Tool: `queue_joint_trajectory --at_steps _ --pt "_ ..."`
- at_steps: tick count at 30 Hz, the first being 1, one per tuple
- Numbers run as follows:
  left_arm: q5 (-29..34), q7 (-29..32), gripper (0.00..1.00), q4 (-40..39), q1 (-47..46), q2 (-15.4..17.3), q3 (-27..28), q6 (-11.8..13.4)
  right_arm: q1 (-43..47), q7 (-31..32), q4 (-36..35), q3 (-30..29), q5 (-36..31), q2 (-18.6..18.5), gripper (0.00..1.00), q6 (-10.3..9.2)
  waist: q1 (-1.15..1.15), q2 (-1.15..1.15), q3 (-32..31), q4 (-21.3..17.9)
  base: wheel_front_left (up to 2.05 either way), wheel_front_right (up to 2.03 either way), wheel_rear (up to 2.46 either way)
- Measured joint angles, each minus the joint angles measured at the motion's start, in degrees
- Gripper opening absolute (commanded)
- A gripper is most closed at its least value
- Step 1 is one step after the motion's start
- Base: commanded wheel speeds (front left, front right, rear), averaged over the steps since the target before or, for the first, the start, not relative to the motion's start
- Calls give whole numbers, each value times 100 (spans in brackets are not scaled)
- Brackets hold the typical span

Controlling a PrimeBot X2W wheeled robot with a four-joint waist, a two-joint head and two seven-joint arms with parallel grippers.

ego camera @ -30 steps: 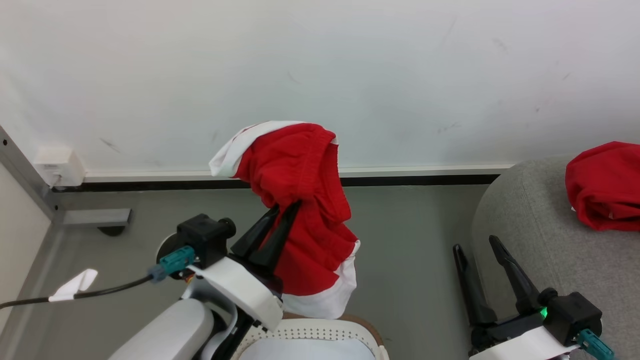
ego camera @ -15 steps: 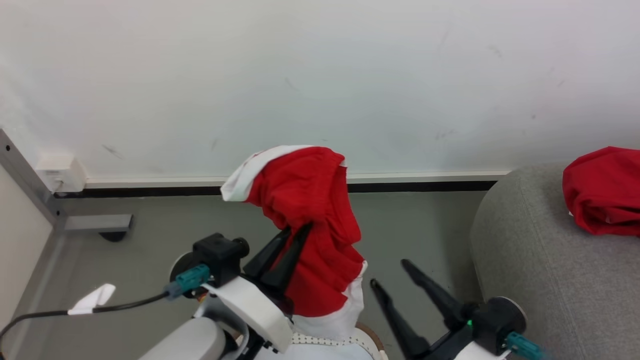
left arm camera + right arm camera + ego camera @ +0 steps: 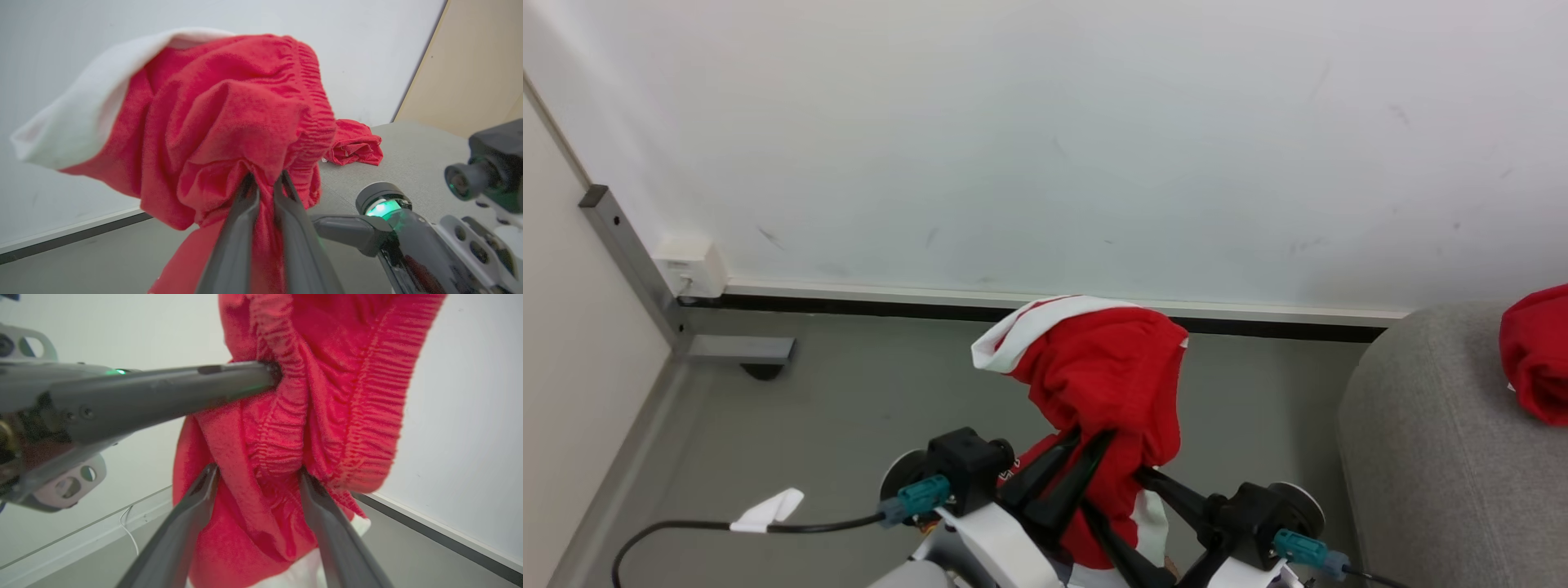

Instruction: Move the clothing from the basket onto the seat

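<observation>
Grey woven-fabric upholstered seat (image 3: 1421,441) lies at my right, a crumpled red garment (image 3: 1535,351) on it. The soft red white-banded clothing (image 3: 1111,367) hangs in mid-air, clamped in my left gripper (image 3: 1090,437); my right gripper (image 3: 258,469) straddles it, fingers apart. Carrying step; next I should swing it over the seat.

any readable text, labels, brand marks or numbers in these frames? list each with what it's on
No text can be read in these frames.
Small white marks low on the red garment: possibly lettering, too small to read.
The white tag on the cable: no writing can be made out.
The wall box: no label can be made out.
</observation>
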Motion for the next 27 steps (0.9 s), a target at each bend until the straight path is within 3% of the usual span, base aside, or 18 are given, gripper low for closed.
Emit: queue_joint_trajectory --at_steps 11,17,19,20,27 --pt "-1 82 0 132 14 -193 -248 -121 -402 -200 756 528 146 160 100 0 0 0 -67 323 0 0 0" --pt "-13 102 0 155 14 -227 -299 -144 -479 -302 1154 361 170 397 98 0 0 0 -109 400 0 0 0" --pt "-33 102 0 169 19 -224 -294 -138 -484 -310 1196 353 143 428 25 0 0 0 -115 398 0 0 0" --pt "-42 101 0 177 26 -222 -292 -124 -484 -325 1206 355 136 441 0 0 0 0 -115 392 0 0 0" --pt "-159 42 0 282 100 -182 -152 -46 -439 -326 1035 290 112 375 0 0 0 0 -67 265 0 0 0"
